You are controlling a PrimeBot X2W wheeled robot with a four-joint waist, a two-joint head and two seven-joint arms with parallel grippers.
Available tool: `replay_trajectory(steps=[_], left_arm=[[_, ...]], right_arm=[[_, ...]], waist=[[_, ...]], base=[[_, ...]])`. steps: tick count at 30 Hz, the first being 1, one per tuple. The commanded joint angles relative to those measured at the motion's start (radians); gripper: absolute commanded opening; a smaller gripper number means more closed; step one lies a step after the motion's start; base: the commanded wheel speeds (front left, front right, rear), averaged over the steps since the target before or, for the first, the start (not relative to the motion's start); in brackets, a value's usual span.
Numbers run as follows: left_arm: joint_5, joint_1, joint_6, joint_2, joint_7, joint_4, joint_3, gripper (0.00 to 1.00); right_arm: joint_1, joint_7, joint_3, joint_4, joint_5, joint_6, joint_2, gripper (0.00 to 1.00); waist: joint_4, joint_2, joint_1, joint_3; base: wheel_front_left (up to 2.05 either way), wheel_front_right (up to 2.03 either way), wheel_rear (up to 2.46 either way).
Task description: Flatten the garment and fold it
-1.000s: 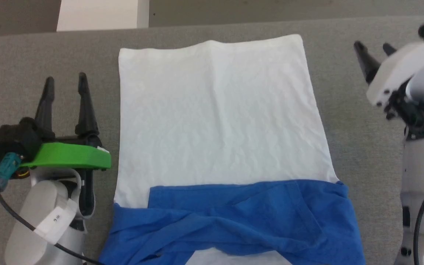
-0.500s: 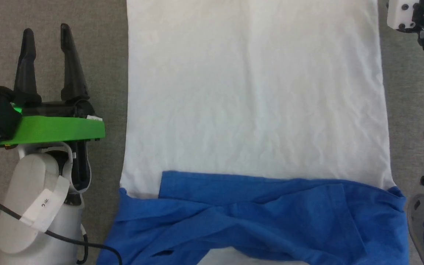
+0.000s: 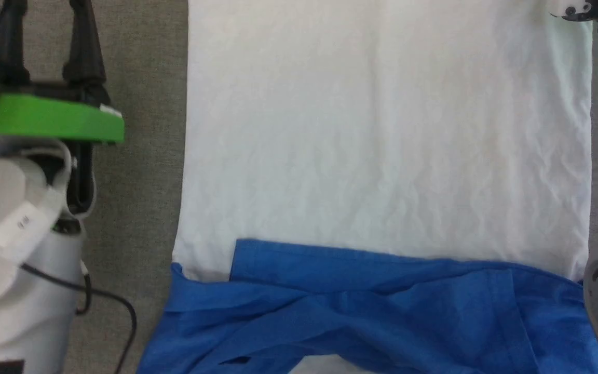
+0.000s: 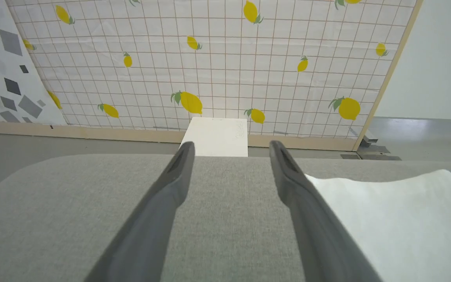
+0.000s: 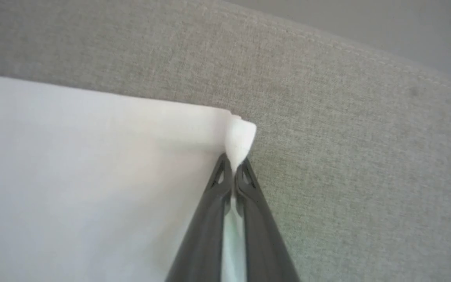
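Lengthwise on the grey desk, spread flat: garment, long axis running away from the robot, white body far, blue sleeves crossed over the near end. Pinched at the far right corner by right tool, clamped tight on a tuft of white hem. Far left corner free, lying just beside left tool, on its right; fingers spread wide over bare desk, holding nothing. Probably calls for a short inward reach from that left arm, to match the grip before folding toward the sleeves.
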Motion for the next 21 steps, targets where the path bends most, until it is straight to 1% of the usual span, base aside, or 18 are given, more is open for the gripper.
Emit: replay_trajectory(steps=[1,2,3,5,6,8,9,11,12,14,17,19,21], left_arm=[[0.009,-0.067,-0.011,0.025,0.046,0.017,-0.007,1.0],[0.015,-0.122,-0.024,0.045,0.089,0.031,-0.018,1.0],[0.003,-0.165,-0.033,0.05,0.126,0.046,-0.021,1.0],[-0.002,-0.26,-0.05,0.077,0.24,0.099,-0.043,1.0],[-0.025,-0.31,-0.055,0.075,0.313,0.137,-0.049,1.0],[-0.036,-0.401,-0.069,0.088,0.461,0.215,-0.084,1.0],[-0.054,-0.439,-0.076,0.081,0.516,0.248,-0.092,1.0],[-0.087,-0.512,-0.099,0.076,0.673,0.326,-0.129,1.0],[-0.102,-0.536,-0.105,0.071,0.735,0.353,-0.142,1.0],[-0.126,-0.576,-0.11,0.066,0.871,0.403,-0.171,1.0],[-0.147,-0.611,-0.092,0.067,1.069,0.449,-0.206,1.0],[-0.152,-0.621,-0.079,0.07,1.138,0.451,-0.218,1.0],[-0.156,-0.62,-0.067,0.07,1.173,0.446,-0.223,1.0]], right_arm=[[0.03,0.002,-0.003,0.01,0.006,-0.002,-0.008,0.0],[0.026,-0.004,0.001,0.003,0.01,-0.002,-0.006,0.0],[0.022,-0.011,0.008,-0.003,0.011,-0.002,-0.005,0.0],[0.014,-0.03,0.021,-0.014,0.015,-0.002,-0.001,0.0],[0.01,-0.038,0.027,-0.015,0.02,-0.002,0.002,0.0],[0.004,-0.048,0.034,-0.013,0.035,-0.002,0.009,0.0],[0.0,-0.052,0.038,-0.011,0.042,-0.002,0.012,0.0],[-0.006,-0.058,0.053,-0.01,0.055,-0.002,0.021,0.0],[-0.008,-0.061,0.061,-0.009,0.06,-0.002,0.023,0.0],[-0.014,-0.067,0.08,-0.006,0.068,-0.002,0.027,0.0],[-0.024,-0.074,0.103,-0.002,0.079,-0.002,0.028,0.0],[-0.028,-0.081,0.113,0.0,0.085,-0.002,0.026,0.0],[-0.03,-0.087,0.122,0.001,0.091,-0.002,0.025,0.0]], waist=[[-0.013,0.0,-0.0002,-0.009],[-0.02,0.0,-0.0002,-0.011],[-0.027,0.0,-0.0002,-0.012],[-0.043,0.0,-0.0002,-0.014],[-0.051,0.0,-0.0002,-0.015],[-0.062,0.0,-0.0002,-0.013],[-0.066,0.0,-0.0002,-0.012],[-0.077,0.0,-0.0002,-0.008],[-0.083,0.0,-0.0002,-0.005],[-0.092,0.0,-0.0002,0.001],[-0.101,0.0,-0.0002,0.015],[-0.104,0.0,-0.0002,0.023],[-0.105,0.0,-0.0002,0.032]], base=[[0.0,0.0,0.0],[0.0,0.0,0.0],[0.0,0.0,0.0],[0.0,0.0,0.0],[0.0,0.0,0.0],[0.0,0.0,0.0],[0.0,0.0,0.0],[0.0,0.0,0.0],[0.0,0.0,0.0],[0.0,0.0,0.0],[0.0,0.0,0.0],[0.0,0.0,0.0],[0.0,0.0,0.0]])
